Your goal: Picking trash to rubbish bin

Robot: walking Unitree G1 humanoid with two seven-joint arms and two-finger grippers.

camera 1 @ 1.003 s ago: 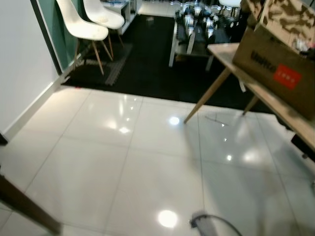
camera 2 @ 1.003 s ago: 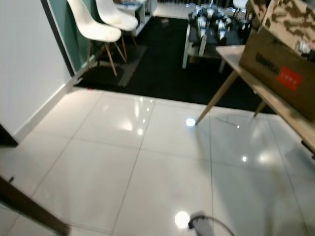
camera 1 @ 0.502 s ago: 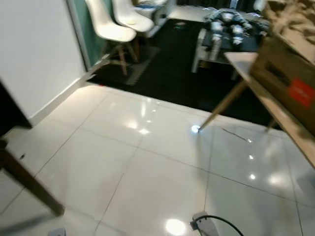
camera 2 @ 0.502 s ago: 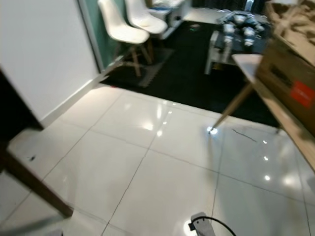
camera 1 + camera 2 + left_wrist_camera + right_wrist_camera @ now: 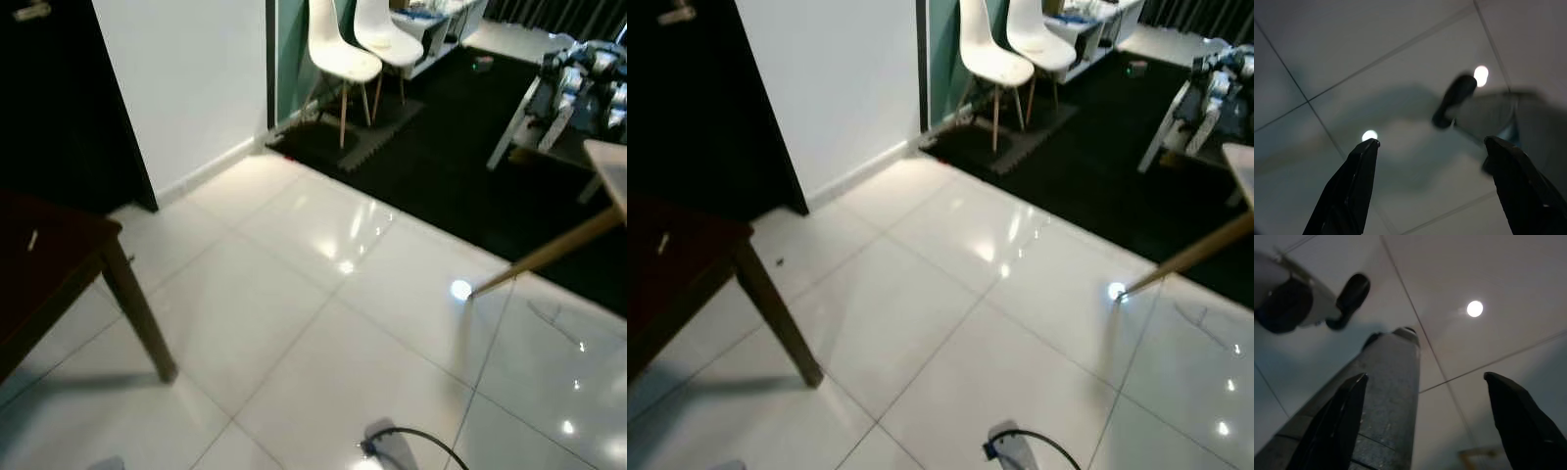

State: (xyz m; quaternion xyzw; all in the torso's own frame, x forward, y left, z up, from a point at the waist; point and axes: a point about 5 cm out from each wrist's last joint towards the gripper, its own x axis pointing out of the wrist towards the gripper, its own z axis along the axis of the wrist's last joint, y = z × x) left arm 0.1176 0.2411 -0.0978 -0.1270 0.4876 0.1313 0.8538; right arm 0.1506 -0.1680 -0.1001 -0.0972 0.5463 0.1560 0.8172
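White tile floor [image 5: 323, 343] below both idle arms: left gripper [image 5: 1430, 161] & right gripper [image 5: 1422, 396] splayed wide, nothing held; no trash visible, so handling/grasp pt unknown.

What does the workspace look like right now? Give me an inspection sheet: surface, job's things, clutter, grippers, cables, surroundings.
Surface: glossy white tiled floor with ceiling-light glare, meeting a black carpet further ahead.
Job's things: nothing seen; no trash or rubbish bin can be made out.
Clutter: a small pale object lies on the dark wooden table at the robot's left.
Grippers: left gripper and right gripper both open, hanging above the tiles, holding nothing.
Cables: a black cable curls from a grey part at the lower edge of the eye views.
Surroundings: two white shell chairs with wooden legs by the white wall, a slanted pale wooden table leg at right, a dark doorway at left.
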